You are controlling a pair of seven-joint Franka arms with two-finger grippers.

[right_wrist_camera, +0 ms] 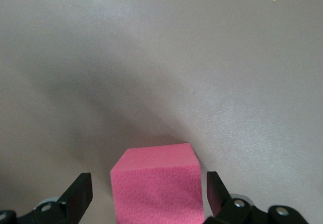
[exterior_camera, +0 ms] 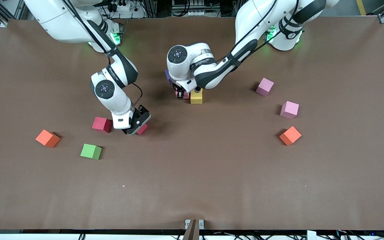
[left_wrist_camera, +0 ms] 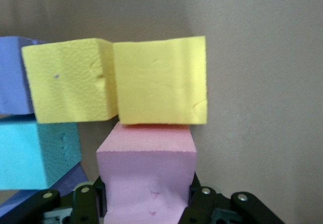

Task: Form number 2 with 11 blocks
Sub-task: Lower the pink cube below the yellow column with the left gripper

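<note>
In the middle of the table, two yellow blocks (left_wrist_camera: 68,80) (left_wrist_camera: 160,80) sit side by side, with a blue block (left_wrist_camera: 35,153) and a purple block (exterior_camera: 168,76) beside them. My left gripper (exterior_camera: 180,94) is shut on a pale pink block (left_wrist_camera: 146,173) that touches the yellow block (exterior_camera: 196,96). My right gripper (exterior_camera: 138,128) is low, open around a deep pink block (right_wrist_camera: 156,183) on the table. Its fingers (right_wrist_camera: 81,191) stand clear of the block on both sides.
A red block (exterior_camera: 101,124), an orange block (exterior_camera: 47,138) and a green block (exterior_camera: 91,151) lie toward the right arm's end. A mauve block (exterior_camera: 265,86), a pink block (exterior_camera: 289,109) and another orange block (exterior_camera: 290,135) lie toward the left arm's end.
</note>
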